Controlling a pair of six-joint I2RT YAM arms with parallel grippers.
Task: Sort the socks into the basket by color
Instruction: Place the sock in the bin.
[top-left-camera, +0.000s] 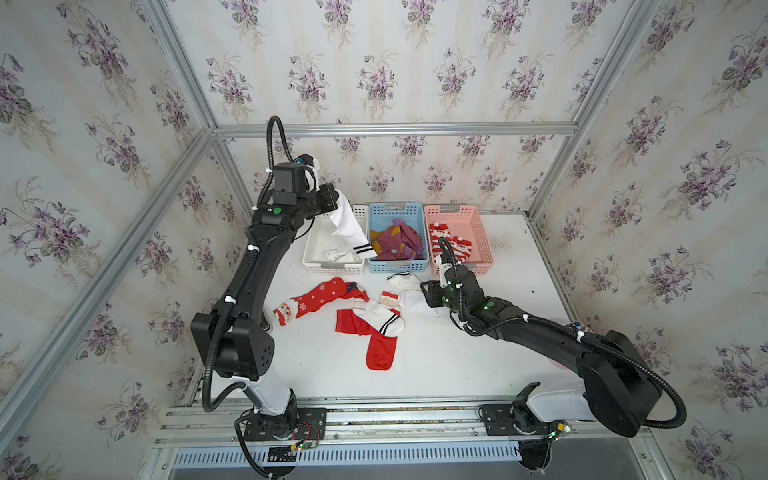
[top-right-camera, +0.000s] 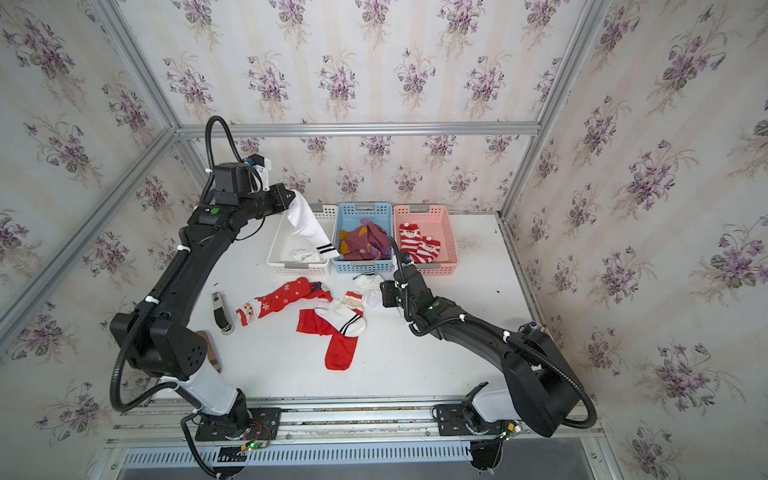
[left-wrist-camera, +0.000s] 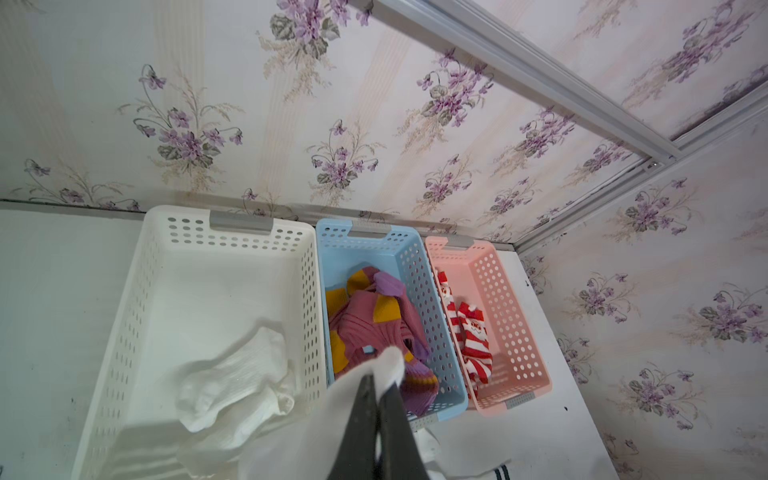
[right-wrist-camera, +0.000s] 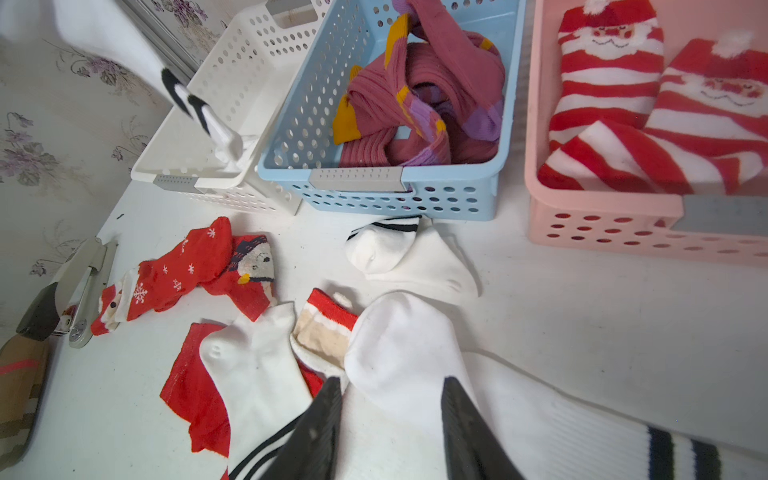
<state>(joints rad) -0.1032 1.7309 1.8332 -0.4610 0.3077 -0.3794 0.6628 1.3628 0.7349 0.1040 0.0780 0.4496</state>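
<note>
1. Currently, I find the left gripper (left-wrist-camera: 376, 380) clamped tight on the plain end of a white striped sock (top-left-camera: 348, 226), held up above the white basket (left-wrist-camera: 149, 257).
2. The sock's long axis runs down from the jaws and slants toward the blue basket (left-wrist-camera: 415, 266). In the right wrist view its black-striped cuff hangs above the white basket, at the corner beside the blue one.
3. My judgement: the release turns on that slant. The cuff hangs close to the shared wall, so the gripper should keep to the white side.
4. The right gripper (right-wrist-camera: 390, 380) stands part open, its jaws on either side of a loose white sock (right-wrist-camera: 399, 328) on the table (top-left-camera: 457, 353). I cannot tell whether they touch it. This arm is nearer the unsorted pile.
5. Maroon socks (top-left-camera: 397, 243) lie in the blue basket and Santa socks (top-left-camera: 453, 245) in the pink basket (left-wrist-camera: 511, 299).
6. No brand, label or lettering is legible anywhere.
</note>
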